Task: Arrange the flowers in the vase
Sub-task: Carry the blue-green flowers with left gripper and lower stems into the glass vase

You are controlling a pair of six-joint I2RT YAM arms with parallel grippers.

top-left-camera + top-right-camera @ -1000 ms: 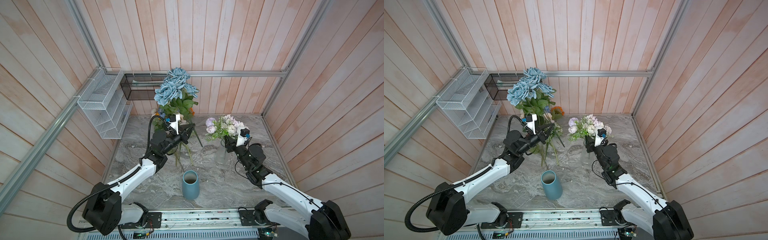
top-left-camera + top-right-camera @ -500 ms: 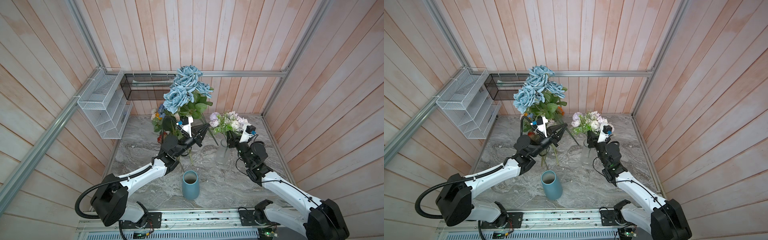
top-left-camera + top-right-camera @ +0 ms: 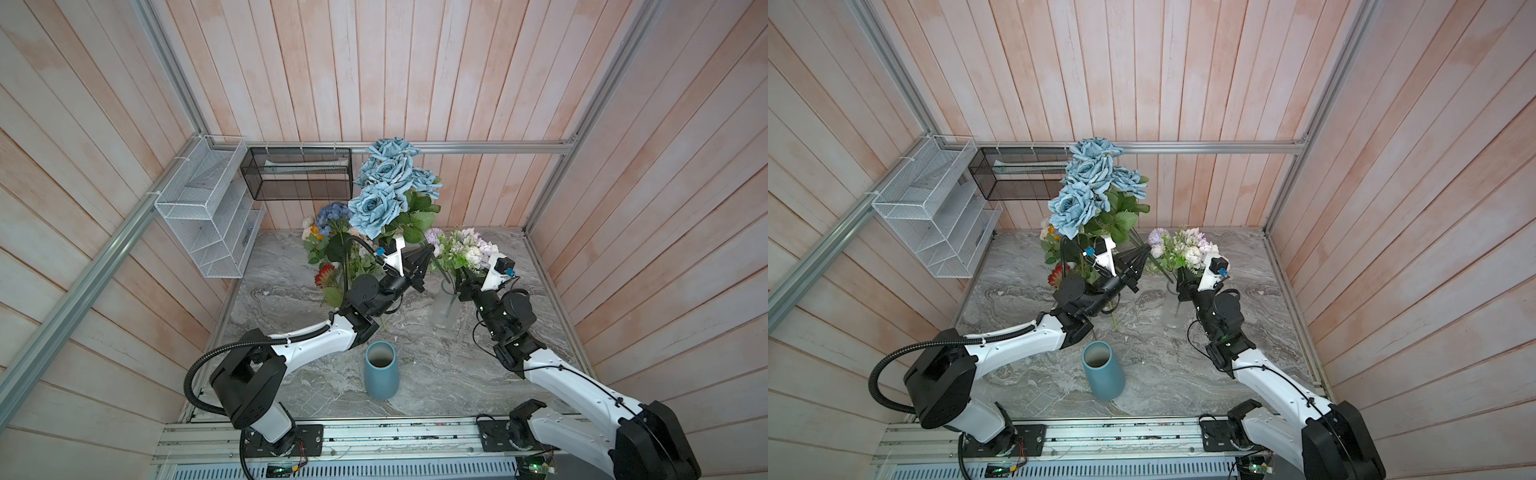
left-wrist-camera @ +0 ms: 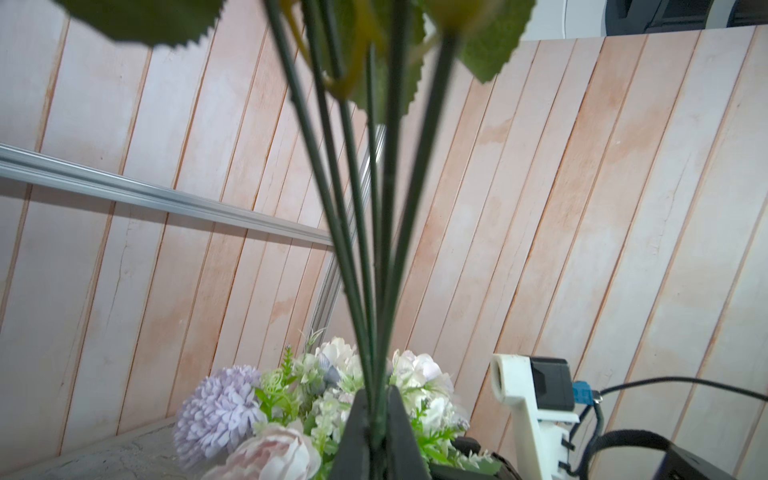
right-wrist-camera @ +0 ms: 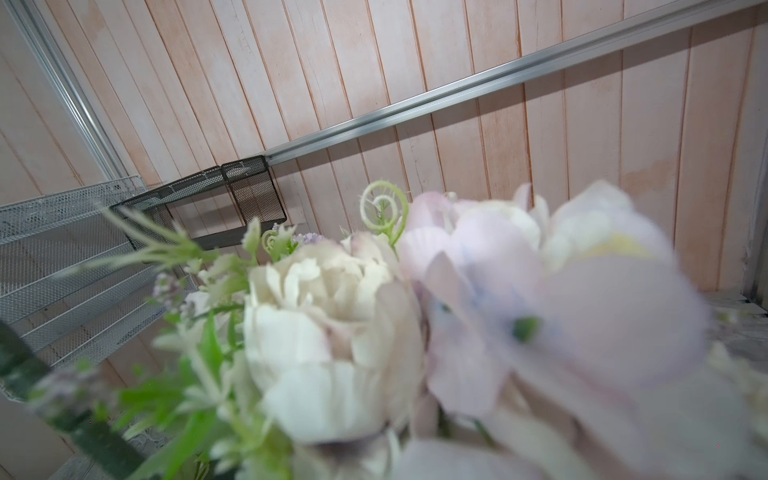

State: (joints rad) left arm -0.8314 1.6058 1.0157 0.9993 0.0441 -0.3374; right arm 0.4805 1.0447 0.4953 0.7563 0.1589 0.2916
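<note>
Dusty-blue roses w/ big green leaves are up in the air, heads toward the back wall. L gripper has them by the stems. In the left wrist view its jaws are pressed together, pinching the bundle of thin green stems, which fans out above the pinch. The spray sits well above and behind the teal vase, not in it.

Teal vase stands upright at front centre of the marble tabletop, mouth open, nothing inside.

R gripper is at the base of a lilac-and-white bouquet, right over a clear glass vase. Blooms fill the right wrist view and hide the jaws there, and leaves cover them in both top views, but the jaws are half open. The bouquet's stems reach into the glass.

More flowers stand behind the L arm: blue hydrangea, a red bloom, plus small orange and white bits. What they stand in is hidden by the arm.

White wire rack is on the left wall, w/ a black mesh basket on the back wall beside it.
</note>
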